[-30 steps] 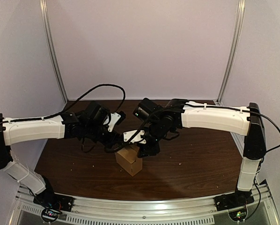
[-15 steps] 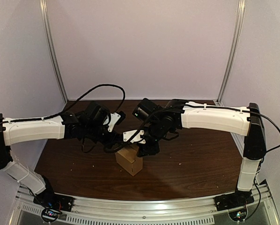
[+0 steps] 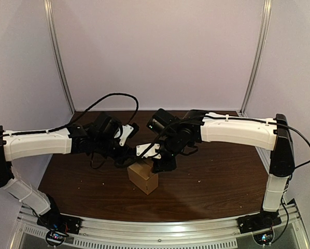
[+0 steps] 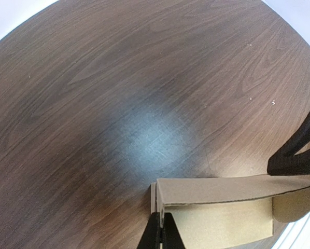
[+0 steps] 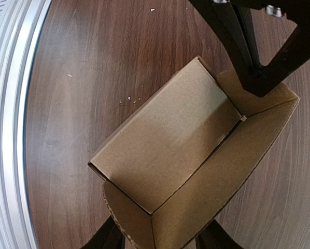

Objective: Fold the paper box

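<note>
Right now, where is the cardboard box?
In the top view, the cardboard box stands near the middle of the wooden table, just below where the left gripper and right gripper meet.

Inspected site was a lab test booth: pale walls (image 3: 160, 52) enclosed the wooden table (image 3: 222, 187), metal posts (image 3: 59, 57) stood at its far corners, and a metal rail (image 3: 160, 228) ran along its near edge.

No lettering, label, brand mark, number or sign can be read in any view. The brown cardboard faces of the paper box (image 5: 165, 150) are seen unprinted, inside and out.
</note>
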{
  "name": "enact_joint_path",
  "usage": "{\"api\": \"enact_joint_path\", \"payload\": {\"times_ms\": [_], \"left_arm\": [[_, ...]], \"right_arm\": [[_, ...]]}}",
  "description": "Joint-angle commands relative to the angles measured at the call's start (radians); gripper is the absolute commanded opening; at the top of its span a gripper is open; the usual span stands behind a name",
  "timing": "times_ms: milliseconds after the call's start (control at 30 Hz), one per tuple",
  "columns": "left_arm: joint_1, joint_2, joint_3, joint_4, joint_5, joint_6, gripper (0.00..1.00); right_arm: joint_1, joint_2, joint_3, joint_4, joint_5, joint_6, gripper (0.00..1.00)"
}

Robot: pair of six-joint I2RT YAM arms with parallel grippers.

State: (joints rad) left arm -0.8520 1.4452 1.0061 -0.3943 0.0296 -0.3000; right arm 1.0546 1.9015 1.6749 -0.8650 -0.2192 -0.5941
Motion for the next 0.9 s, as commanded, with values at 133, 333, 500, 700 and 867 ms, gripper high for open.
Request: {"api": "enact_joint_path", "payload": {"times_ms": [133,333,500,700,867], "left_arm": [[-0.007,-0.002,0.006,-0.039,-0.002,0.012,0.0],[-0.006,-0.009,-0.011,-0.024,-0.002,0.006,0.0],[-0.006,-0.021,-0.029,-0.006,-0.008,0.003,0.0],[-0.007,-0.029,-0.06,0.017,-0.005,-0.001,0.0],[-0.007,-0.039,-0.078,0.035,-0.002,-0.005,0.0]], "right_arm": [[0.005,-0.027,0.008,-0.006,0.014,0.002,0.46],[0.014,-0.018,0.012,-0.018,0.029,-0.007,0.47],[0.026,-0.011,0.021,-0.023,0.056,0.002,0.47],[0.042,0.0,0.029,-0.027,0.097,0.022,0.46],[0.044,0.009,0.038,-0.028,0.11,0.039,0.45]]}}
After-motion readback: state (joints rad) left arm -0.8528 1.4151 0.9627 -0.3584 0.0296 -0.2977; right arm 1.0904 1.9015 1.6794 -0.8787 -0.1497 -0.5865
